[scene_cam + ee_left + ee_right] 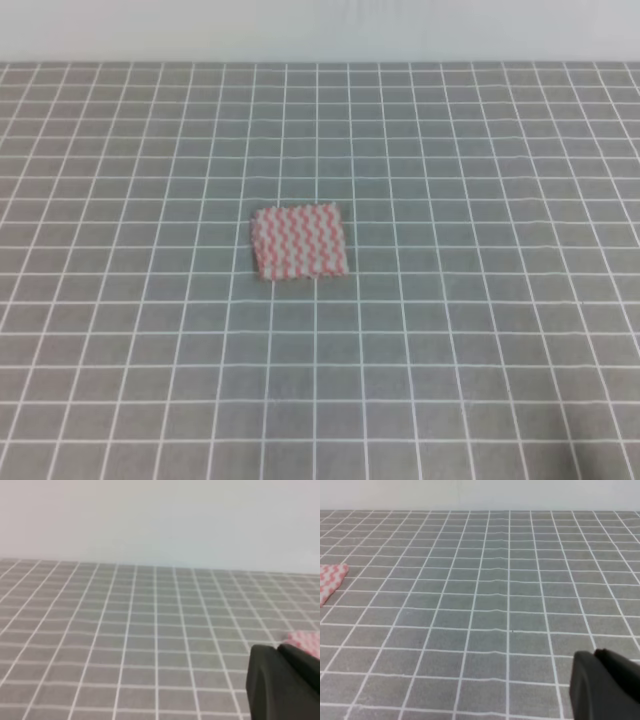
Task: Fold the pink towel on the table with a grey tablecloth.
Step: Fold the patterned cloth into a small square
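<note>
In the exterior high view, one small thin square cloth with pink-red and white wavy stripes, the pink towel [299, 243], lies flat near the middle of the bench [480, 330], a broad surface under grey cloth printed with thin white grid lines. No arm or pincer shows here, so both sit well apart from the towel. The cloth is thin and light; a likely fault is that a pincer pinching one edge drags the whole square across the bench instead of lifting a flap, or nips the grey tablecloth along with it.

In the left wrist view, one dark part of the left pincer [285, 682] fills the lower right corner, and a sliver of the towel [306, 642] peeks just beyond it. Whether this pincer is released or clenched cannot be told. Approaching from this low angle, it could push the towel's edge and rumple it.

In the right wrist view, one dark part of the right pincer [605, 685] sits at the lower right; its state cannot be told either. One corner of the towel [331, 580] shows at the far left, well apart. Uneven reach by the two arms could give a skewed fold.
</note>
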Motion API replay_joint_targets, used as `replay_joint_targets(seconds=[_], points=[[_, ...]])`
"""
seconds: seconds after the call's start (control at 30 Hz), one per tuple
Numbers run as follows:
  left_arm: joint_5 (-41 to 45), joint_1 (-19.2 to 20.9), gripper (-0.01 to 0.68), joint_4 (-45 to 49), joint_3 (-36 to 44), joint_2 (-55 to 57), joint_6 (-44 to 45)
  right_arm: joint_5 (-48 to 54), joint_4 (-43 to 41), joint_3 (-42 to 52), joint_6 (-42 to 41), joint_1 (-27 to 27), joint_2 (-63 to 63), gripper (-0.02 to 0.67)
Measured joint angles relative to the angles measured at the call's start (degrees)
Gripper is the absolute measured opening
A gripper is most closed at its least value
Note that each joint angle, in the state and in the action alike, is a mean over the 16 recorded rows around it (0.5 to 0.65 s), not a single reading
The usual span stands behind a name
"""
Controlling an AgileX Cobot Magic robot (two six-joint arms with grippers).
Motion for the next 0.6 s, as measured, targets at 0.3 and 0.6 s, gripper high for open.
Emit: replay_joint_targets(seconds=[0.3,0.6], points=[[3.60,1.54,-0.002,-0.97,4.68,-1.33,0.04,-0.12,0.04,0.18,-0.02,0.02,0.12,-0.017],[7.35,-0.70,-0.002,-1.02,5.84,-1.26,0.25,-0.12,0.11,0.09,-0.02,0.01,0.07,-0.017]])
